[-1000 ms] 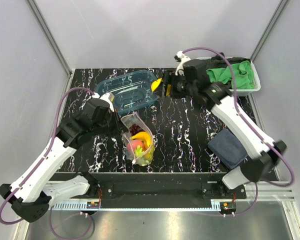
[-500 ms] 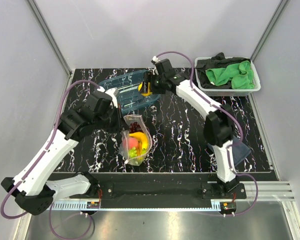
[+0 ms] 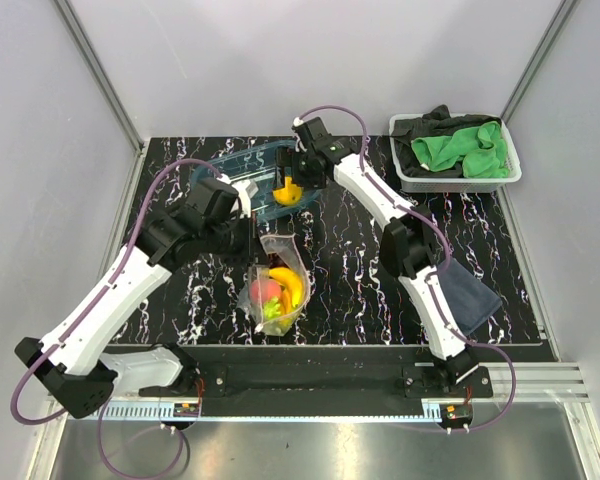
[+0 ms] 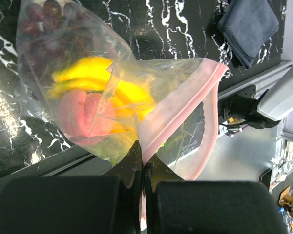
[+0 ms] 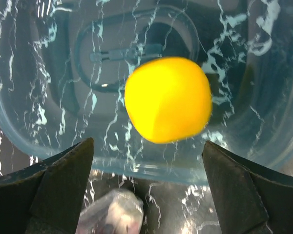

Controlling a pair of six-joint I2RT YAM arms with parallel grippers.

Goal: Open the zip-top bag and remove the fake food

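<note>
- The zip-top bag [image 3: 276,288], hanging above the desk [image 3: 360,250] near its front edge, is seen to hold bananas [image 4: 95,78], a peach [image 4: 80,114] and grapes [image 4: 44,19].
- Its pink strip [image 4: 180,105] is pinched by the closed left end effector [image 4: 141,165].
- A lemon [image 5: 167,99] is seen over the blue tray [image 5: 34,131], untouched between the widely parted fingers of the right end effector [image 5: 147,146].

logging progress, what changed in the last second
The right gripper carried the lemon leftward from beside the tray to over it and let go; the lemon is now in the tray. The left gripper stayed shut on the zip-top bag, other food still inside.
</note>
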